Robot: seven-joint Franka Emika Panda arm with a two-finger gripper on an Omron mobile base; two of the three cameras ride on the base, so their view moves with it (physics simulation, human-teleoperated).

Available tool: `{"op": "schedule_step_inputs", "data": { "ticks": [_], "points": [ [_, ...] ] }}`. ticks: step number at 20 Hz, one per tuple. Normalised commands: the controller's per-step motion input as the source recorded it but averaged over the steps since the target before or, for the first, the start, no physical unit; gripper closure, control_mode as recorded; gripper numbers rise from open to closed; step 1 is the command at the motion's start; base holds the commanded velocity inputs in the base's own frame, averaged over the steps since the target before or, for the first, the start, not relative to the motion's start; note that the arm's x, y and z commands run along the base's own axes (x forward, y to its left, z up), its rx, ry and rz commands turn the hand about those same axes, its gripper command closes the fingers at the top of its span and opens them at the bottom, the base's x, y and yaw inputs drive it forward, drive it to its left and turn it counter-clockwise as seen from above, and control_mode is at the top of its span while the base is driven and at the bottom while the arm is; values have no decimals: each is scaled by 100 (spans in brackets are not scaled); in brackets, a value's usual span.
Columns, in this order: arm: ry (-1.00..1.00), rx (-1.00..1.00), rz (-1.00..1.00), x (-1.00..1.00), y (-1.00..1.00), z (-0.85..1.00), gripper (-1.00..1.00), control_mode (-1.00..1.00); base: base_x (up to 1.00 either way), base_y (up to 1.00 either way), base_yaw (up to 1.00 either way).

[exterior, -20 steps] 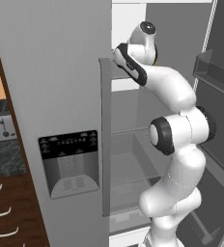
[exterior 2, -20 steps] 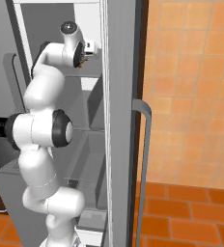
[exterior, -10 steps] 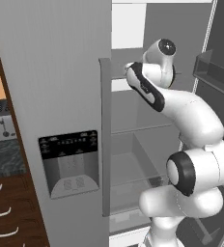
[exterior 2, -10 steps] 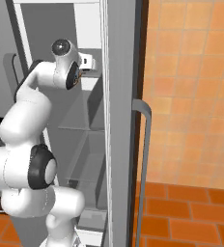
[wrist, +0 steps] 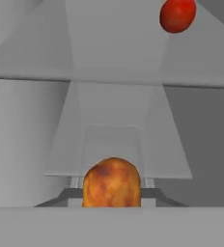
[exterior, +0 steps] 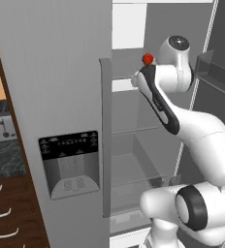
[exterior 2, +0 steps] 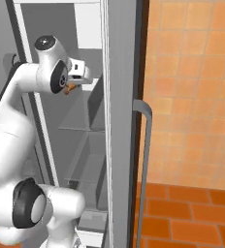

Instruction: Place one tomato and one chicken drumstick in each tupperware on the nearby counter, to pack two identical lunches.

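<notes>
Fingers clamped on a drumstick (wrist: 112,182), gripper (exterior 2: 72,87) up inside the open fridge (exterior: 134,145). A tomato (wrist: 177,15) sits further back, around the middle of the shelf. I'd say packing has barely begun: this piece isn't at the tupperware yet, and the tomato is unpicked.

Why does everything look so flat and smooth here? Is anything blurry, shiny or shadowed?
Left base view: even, soft light, no hard shadows; the tomato stands sharp and red on the fridge shelf. Right base view: the orange tiled wall is evenly lit, without glare. Hand view: the browned drumstick in the hand is close and slightly soft-edged, with grey fridge walls fading behind it.
</notes>
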Motion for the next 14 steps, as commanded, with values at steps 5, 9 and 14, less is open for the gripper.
{"op": "schedule_step_inputs", "data": {
  "ticks": [5, 9, 14],
  "points": [
    [14, -10, 0, -100, -1, -100, 100, -100, 0, 0, 0],
    [8, -5, 4, -75, 11, -71, 100, 100, -24, 15, 1],
    [0, 0, 0, 0, 0, 0, 100, 100, -53, 100, 1]
  ]
}}
